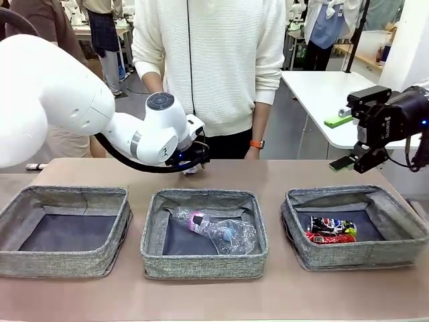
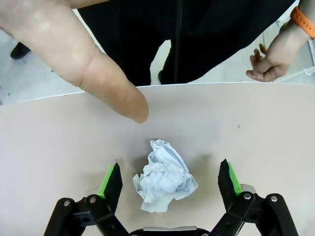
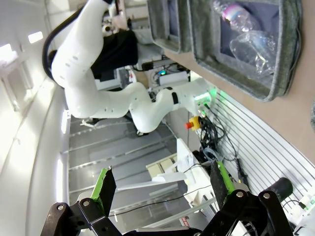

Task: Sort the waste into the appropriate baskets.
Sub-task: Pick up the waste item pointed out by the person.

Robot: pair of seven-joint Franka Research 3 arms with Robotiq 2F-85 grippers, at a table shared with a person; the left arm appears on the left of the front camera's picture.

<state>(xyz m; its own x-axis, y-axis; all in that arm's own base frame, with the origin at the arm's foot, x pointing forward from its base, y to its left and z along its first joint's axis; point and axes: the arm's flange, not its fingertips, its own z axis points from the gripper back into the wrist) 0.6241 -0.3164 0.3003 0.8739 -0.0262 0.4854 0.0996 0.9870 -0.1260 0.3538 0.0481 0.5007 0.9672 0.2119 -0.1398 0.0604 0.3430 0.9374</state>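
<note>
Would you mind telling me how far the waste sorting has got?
Done: two clear plastic bottles lie in the middle basket, two cans in the right basket. In hand: the open left gripper brackets the crumpled paper ball, not yet gripped. Left: binning it; the left basket holds nothing.

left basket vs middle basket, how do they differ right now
The left basket shows only its bare dark lining; the middle basket holds clear plastic bottles, one pink-labelled. The left one's right wall sags inward, while the middle one's walls stand straighter. Both are grey woven square bins in the same row.
</note>
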